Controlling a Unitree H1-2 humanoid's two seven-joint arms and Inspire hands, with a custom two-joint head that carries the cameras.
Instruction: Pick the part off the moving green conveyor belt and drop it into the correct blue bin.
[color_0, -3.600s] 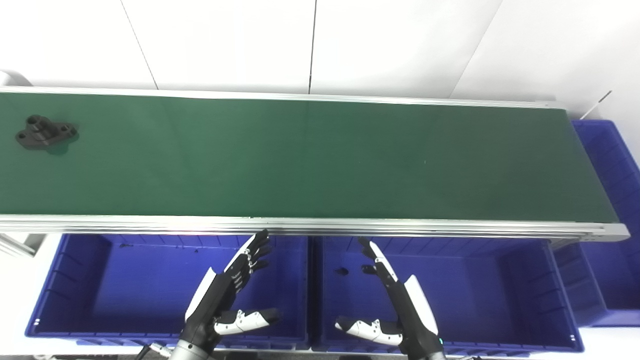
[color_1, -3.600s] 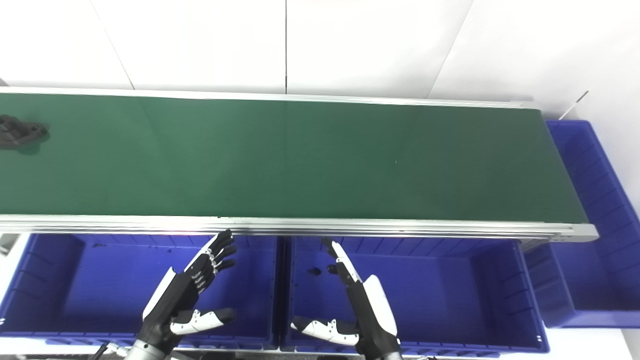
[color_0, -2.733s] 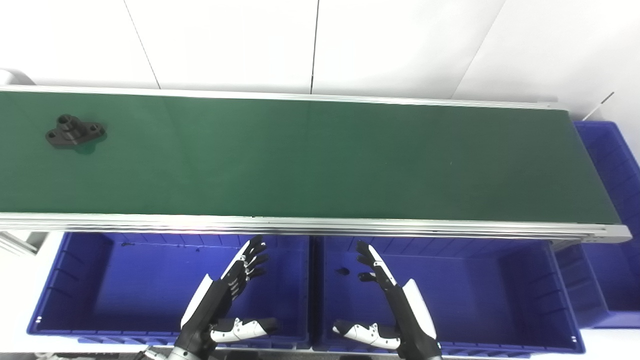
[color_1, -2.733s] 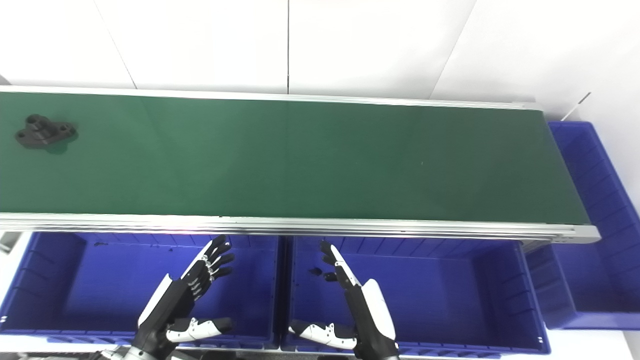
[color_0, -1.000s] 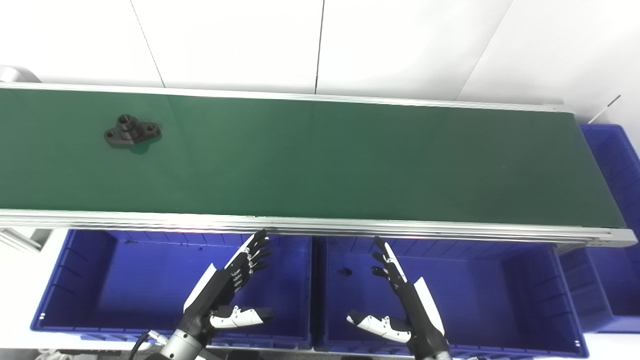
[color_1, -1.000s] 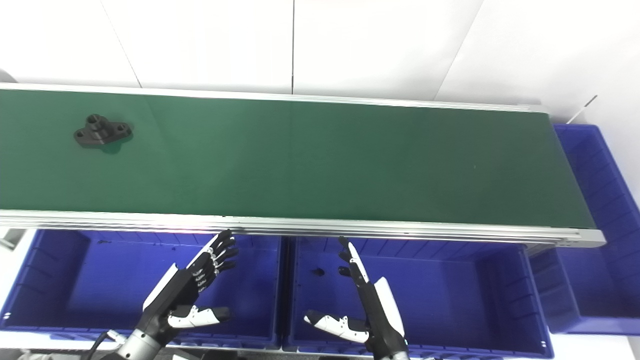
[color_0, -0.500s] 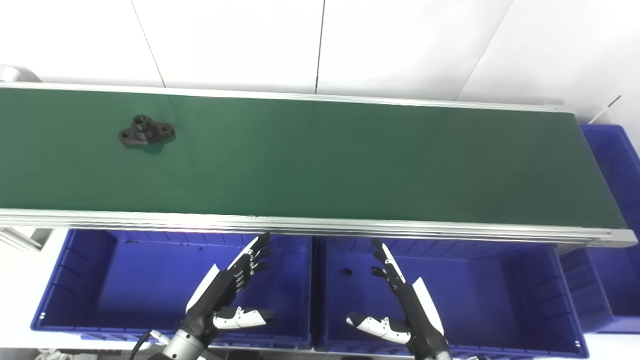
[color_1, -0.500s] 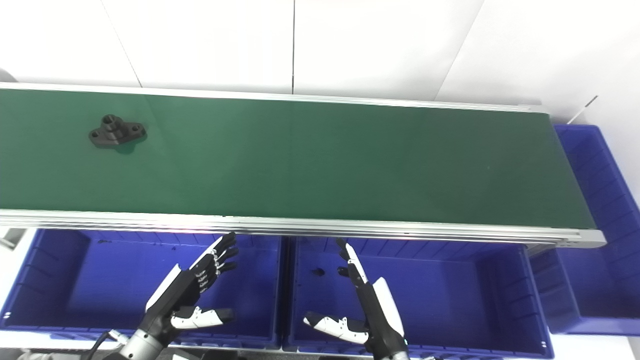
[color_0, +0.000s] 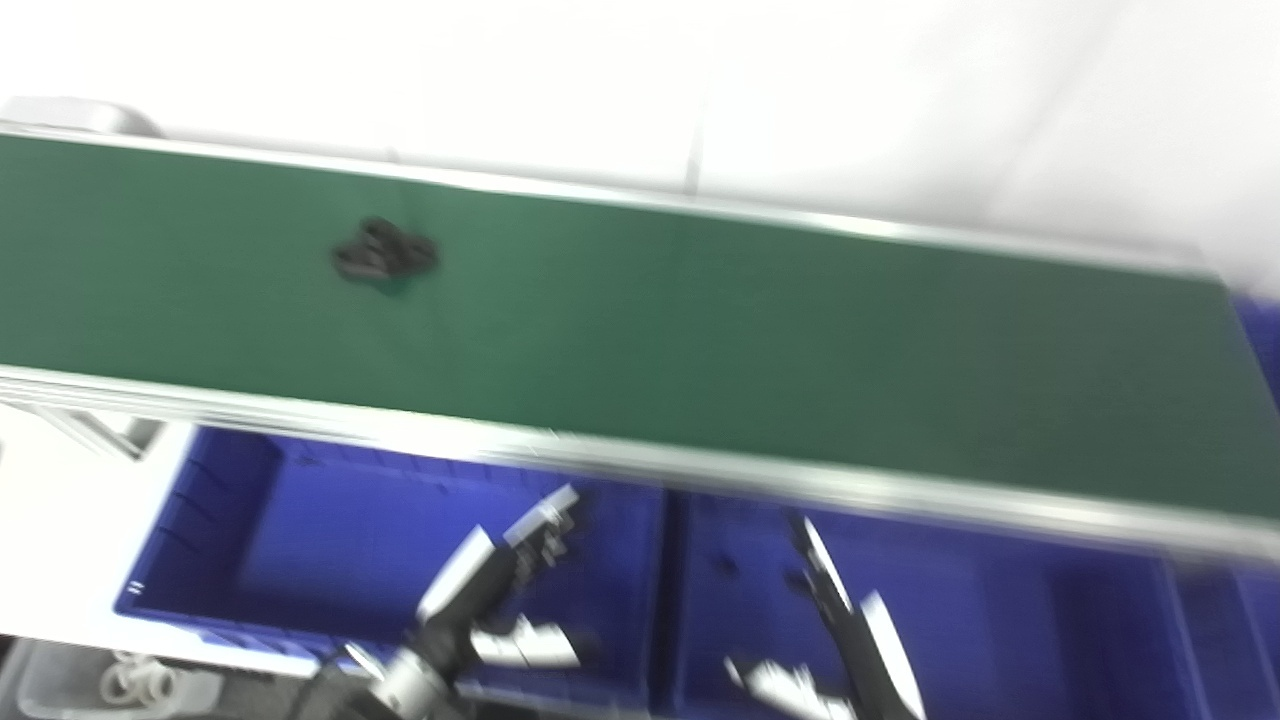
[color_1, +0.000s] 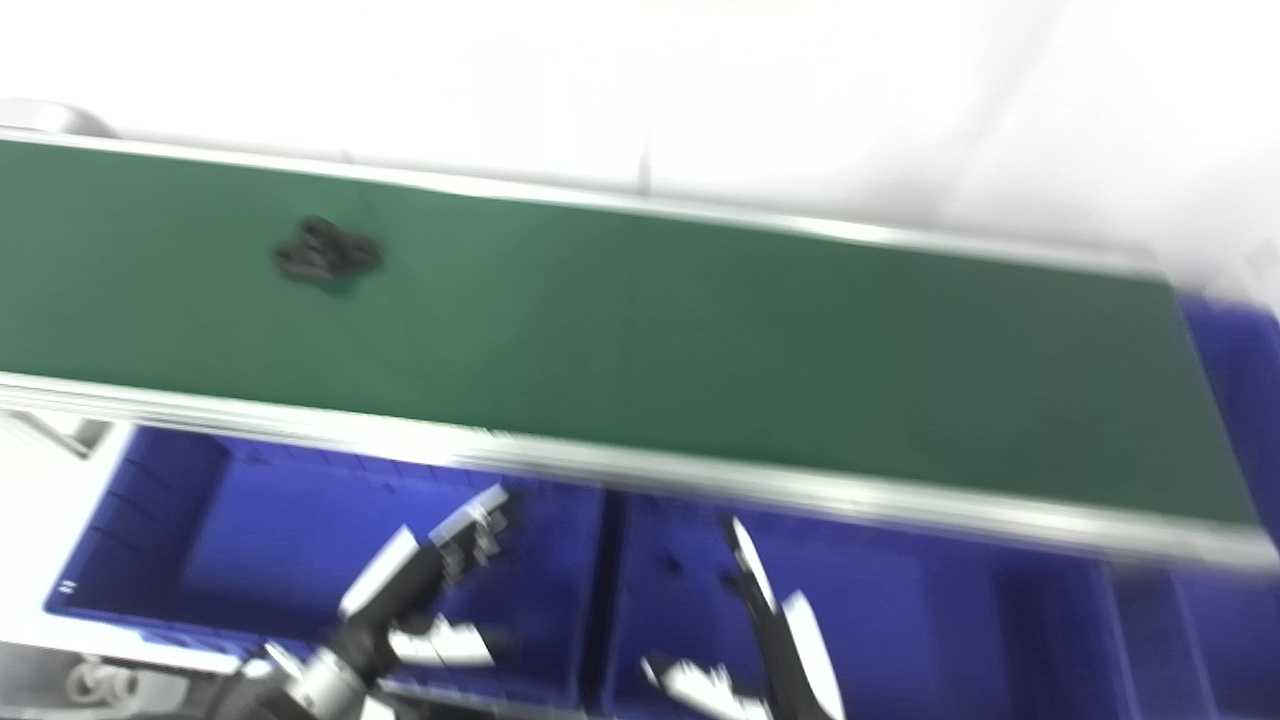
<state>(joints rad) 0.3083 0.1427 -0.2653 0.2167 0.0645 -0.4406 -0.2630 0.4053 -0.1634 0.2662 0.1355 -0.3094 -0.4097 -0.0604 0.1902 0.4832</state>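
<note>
A black flanged part (color_0: 384, 255) lies on the green conveyor belt (color_0: 700, 330), left of its middle and toward the far edge. Both views are blurred and tilted. My left hand (color_0: 500, 590) hovers open over the left blue bin (color_0: 190, 500), near that bin's right wall. My right hand (color_0: 840, 640) hovers open over the middle blue bin (color_0: 1060, 620). Both hands hold nothing and stay below the belt's near rail, well away from the part.
A small dark piece (color_0: 722, 566) lies in the middle bin. A third blue bin (color_1: 1230, 340) stands at the belt's right end. The belt's aluminium near rail (color_0: 640, 462) runs between the hands and the belt. A white wall rises behind.
The camera has swung, tilting and blurring the whole picture. The part has ridden further right along the belt. Both hands stay open over their bins.
</note>
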